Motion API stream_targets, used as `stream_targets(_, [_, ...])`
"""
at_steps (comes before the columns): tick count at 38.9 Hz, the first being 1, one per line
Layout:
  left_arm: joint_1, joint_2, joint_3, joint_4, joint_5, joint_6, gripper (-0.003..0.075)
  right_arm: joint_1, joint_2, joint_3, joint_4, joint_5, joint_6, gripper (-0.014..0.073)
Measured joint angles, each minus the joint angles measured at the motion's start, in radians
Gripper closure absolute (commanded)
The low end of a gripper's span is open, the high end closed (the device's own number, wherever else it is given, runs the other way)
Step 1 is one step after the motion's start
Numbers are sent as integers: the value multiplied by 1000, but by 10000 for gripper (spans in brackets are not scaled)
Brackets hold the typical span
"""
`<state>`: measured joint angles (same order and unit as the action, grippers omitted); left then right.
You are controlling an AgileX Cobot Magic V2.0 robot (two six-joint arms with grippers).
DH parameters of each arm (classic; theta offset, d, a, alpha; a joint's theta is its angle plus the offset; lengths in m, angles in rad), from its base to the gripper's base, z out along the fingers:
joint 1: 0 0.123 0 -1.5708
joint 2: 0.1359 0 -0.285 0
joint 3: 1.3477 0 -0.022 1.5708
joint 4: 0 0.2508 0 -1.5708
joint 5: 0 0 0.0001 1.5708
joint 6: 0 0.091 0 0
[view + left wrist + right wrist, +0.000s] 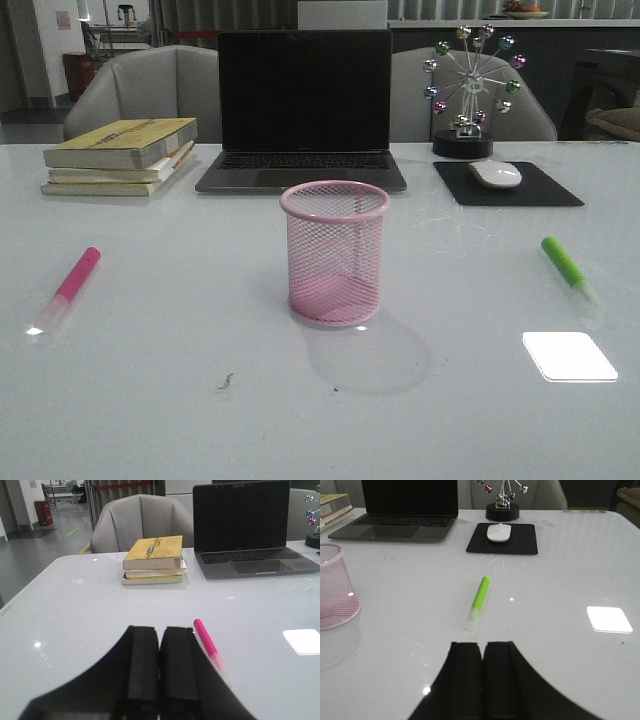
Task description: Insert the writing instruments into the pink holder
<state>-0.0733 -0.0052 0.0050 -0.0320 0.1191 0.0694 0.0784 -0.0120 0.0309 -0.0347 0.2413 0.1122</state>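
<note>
Pink mesh holder (335, 254) upright, empty, mid-counter. Pink marker (70, 286) flat far left, green marker (566, 266) flat far right.

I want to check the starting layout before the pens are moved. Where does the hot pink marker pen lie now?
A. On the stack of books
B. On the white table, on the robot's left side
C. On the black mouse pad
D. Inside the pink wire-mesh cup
B: the hot pink marker pen lies flat on the white table, left of the empty pink wire-mesh cup.
</note>
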Motion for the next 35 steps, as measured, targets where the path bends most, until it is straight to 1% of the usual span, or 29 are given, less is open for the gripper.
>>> stream_targets(15, [0,0,0,0,-119,0,621,0,0,0,0,14,0,568])
stream_targets(20, [0,0,0,0,-187,0,621,0,0,0,0,-4,0,568])
stream_targets(27, [0,0,0,0,-323,0,621,0,0,0,0,-109,0,568])
stream_targets(31, [0,0,0,0,-385,0,621,0,0,0,0,-227,0,568])
stream_targets(35, [0,0,-4,0,-407,-16,621,0,0,0,0,-367,0,568])
